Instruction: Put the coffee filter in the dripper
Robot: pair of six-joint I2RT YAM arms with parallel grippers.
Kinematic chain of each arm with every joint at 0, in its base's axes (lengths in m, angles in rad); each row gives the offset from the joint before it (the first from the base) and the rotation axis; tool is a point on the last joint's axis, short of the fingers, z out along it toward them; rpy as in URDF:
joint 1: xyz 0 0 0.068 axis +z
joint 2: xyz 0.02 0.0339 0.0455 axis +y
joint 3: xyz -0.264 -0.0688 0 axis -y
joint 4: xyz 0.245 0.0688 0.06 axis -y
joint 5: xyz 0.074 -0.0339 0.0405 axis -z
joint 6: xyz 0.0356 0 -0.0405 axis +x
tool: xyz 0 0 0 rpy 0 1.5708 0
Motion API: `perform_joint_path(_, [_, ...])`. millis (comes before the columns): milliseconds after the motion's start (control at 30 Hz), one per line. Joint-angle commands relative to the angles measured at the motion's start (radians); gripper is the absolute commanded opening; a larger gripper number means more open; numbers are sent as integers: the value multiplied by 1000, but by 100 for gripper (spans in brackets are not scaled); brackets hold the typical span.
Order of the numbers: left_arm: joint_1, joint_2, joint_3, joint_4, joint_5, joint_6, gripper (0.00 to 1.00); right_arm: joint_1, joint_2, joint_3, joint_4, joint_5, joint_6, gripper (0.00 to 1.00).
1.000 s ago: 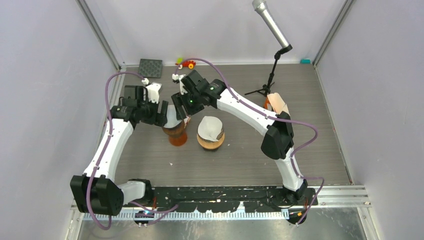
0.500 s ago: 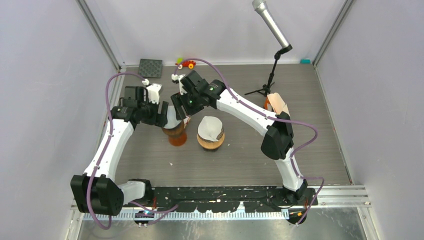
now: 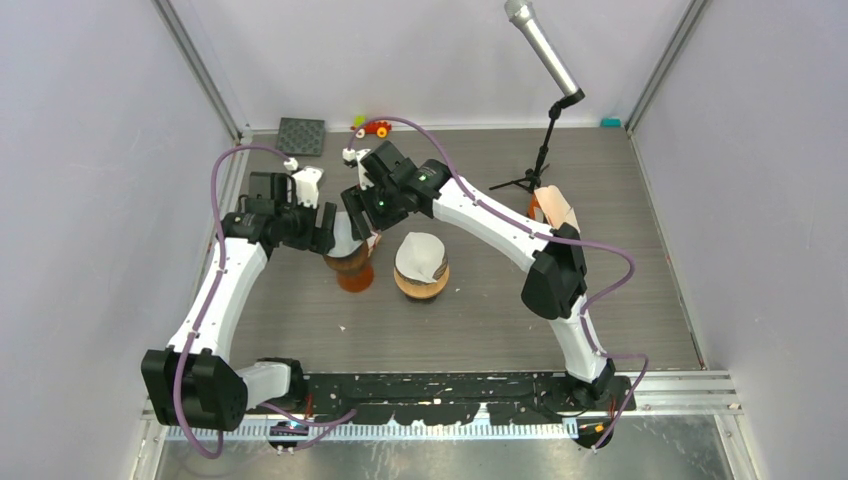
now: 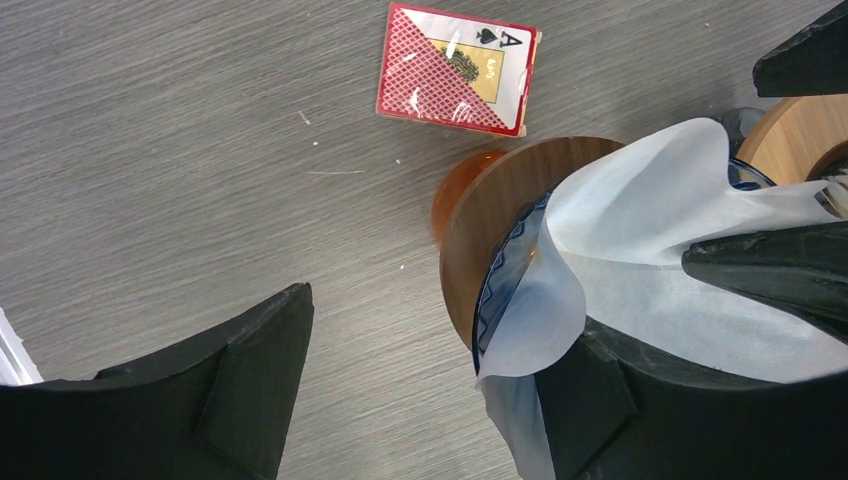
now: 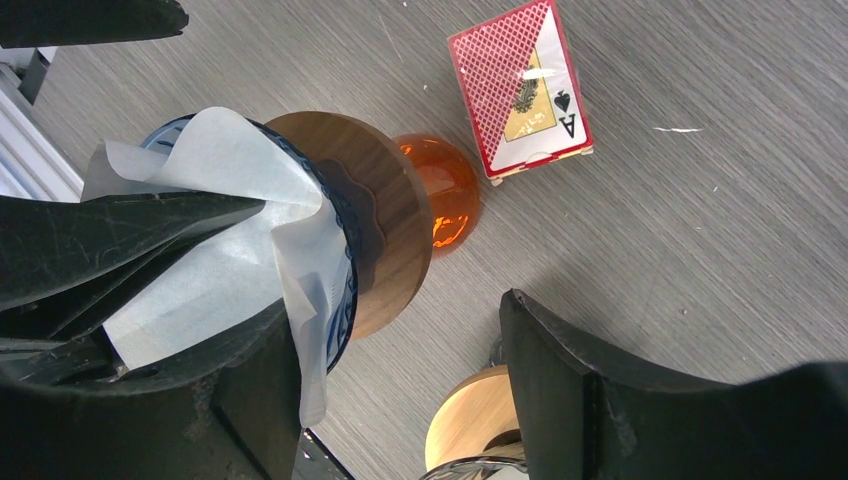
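A white paper coffee filter [image 3: 346,236] sits crumpled in the mouth of the dripper [image 3: 351,265], which has a wooden collar [image 4: 490,230] and an orange glass base [image 5: 445,190]. The filter's edge hangs over the rim in the left wrist view [image 4: 640,230] and the right wrist view [image 5: 225,230]. My left gripper [image 3: 325,228] is open at the dripper's left side, with one finger [image 4: 690,400] against the filter. My right gripper [image 3: 362,215] is open above the dripper's far side, with one finger [image 5: 190,400] against the filter.
A second wooden dripper [image 3: 421,268] holding its own white filter stands just right of the first. A red playing-card box [image 4: 455,68] lies beside the dripper. A microphone stand [image 3: 545,150], a black mat [image 3: 301,136] and a toy car [image 3: 376,127] are at the back.
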Motion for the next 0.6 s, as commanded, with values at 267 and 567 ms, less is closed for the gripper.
perform_joint_path(267, [11,-6,70,-37,14,17,81,2,1,76,-43,24,-11,73])
perform_joint_path(567, [11,-8,86,-44,31,12,81,2,-15,95,-49,2,-3,74])
